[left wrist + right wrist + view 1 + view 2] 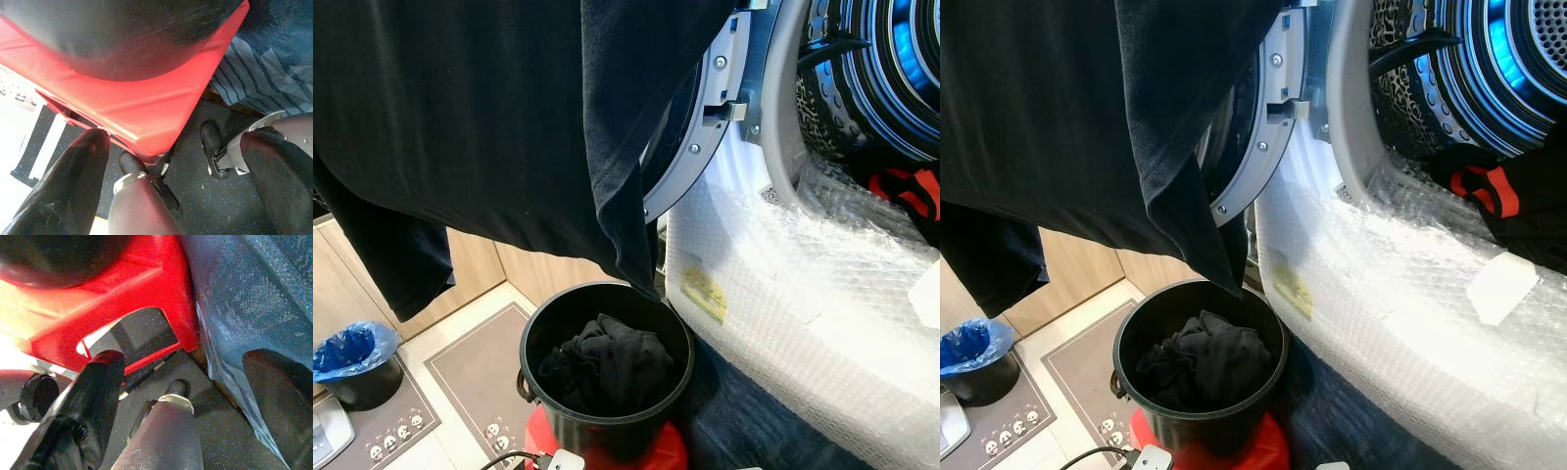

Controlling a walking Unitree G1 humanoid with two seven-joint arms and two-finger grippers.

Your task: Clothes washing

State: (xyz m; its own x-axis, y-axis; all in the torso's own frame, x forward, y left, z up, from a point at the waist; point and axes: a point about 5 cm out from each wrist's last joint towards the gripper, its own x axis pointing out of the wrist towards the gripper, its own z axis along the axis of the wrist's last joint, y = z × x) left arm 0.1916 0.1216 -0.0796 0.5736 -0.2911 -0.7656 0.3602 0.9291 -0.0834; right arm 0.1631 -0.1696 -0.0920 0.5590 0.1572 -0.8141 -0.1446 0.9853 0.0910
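One large black garment (480,117) of smooth, soft cloth is seen hanging across the upper part of the head views, its lowest fold drooping to the rim of one round black bucket (677,338). A second dark garment (607,367), crumpled, lies inside the bucket. The bucket stands on one red plastic stool (671,452). Beside it, one washing machine wrapped in bubble wrap (803,294) is seen, its round grey door (705,127) swung open and its perforated metal drum (891,69) lit blue; a black and red item (906,191) lies at the drum's mouth. One blue-lined bin (352,357) stands on the floor. The left gripper (176,156) and the right gripper (190,382) hang low by the stool, each with its two black fingers spread apart and holding nothing.
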